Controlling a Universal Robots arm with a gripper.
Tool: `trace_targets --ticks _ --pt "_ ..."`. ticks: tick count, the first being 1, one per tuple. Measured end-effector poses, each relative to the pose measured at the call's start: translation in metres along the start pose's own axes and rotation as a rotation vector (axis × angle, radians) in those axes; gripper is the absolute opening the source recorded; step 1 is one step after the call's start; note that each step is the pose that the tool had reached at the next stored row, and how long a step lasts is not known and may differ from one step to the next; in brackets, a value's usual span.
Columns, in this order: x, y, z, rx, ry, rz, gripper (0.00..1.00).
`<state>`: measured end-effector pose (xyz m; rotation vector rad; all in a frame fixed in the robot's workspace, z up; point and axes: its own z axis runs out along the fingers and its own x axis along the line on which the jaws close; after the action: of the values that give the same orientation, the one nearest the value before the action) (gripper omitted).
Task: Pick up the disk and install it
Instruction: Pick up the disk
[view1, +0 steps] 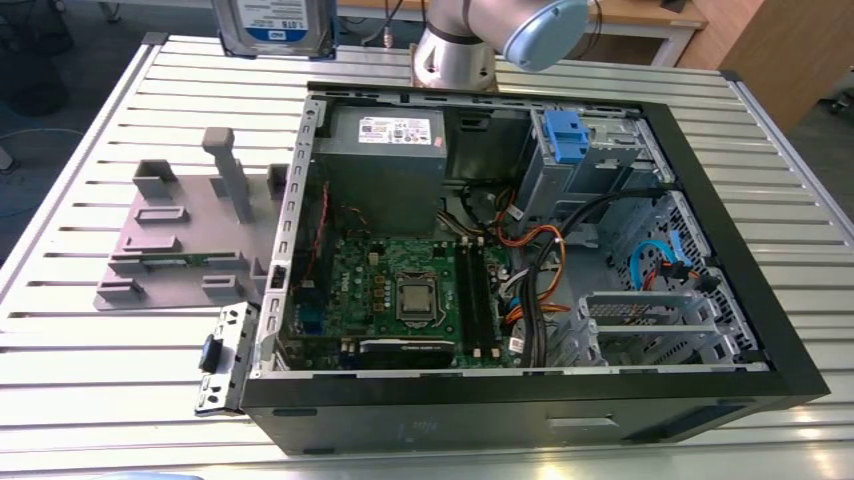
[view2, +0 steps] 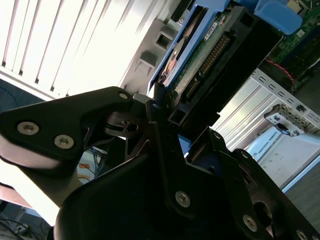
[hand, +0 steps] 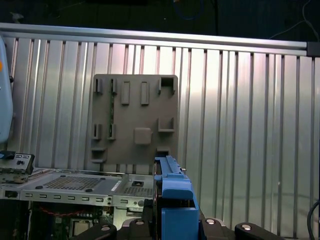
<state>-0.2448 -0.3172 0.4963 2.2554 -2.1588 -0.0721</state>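
Here the jaws grip the disk (view1: 274, 25) by its blue bracket, lifted above the table's (view1: 80, 150) far edge, at the exterior view's left of the arm's base (view1: 454, 60).

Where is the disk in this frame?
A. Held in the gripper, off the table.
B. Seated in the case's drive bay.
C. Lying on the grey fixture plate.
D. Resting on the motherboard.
A: in the first wrist view the gripper clamps the disk, and the grey fixture plate beyond holds no disk.
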Motion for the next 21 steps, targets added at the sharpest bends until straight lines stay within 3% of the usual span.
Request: trace_targets --ticks 21 --pt "0.0005 -0.0122 -0.0006 0.0000 0.0000 0.000 0.37"
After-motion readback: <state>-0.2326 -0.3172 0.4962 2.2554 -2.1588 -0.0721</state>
